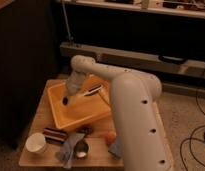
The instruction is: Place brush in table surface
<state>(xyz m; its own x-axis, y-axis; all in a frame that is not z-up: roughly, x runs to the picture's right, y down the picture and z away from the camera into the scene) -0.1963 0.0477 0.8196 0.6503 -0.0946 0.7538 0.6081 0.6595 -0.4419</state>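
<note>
Pincer [71,95] over bin, slim dark-headed brush [91,91]

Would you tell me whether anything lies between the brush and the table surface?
Yes: the claw holds the brush over the yellow bin, whose walls it must clear to reach the table surface.

The counter [43,112] is pale wood in joined planks, matt. On it the yellow bin [78,117] looks like smooth plastic with a slight sheen. The pincer [71,92], above the bin, belongs to an arm [131,110] cased in smooth off-white plastic. The brush [85,93] has a pale, smooth handle. The white cup [36,143] looks glossy.
</note>
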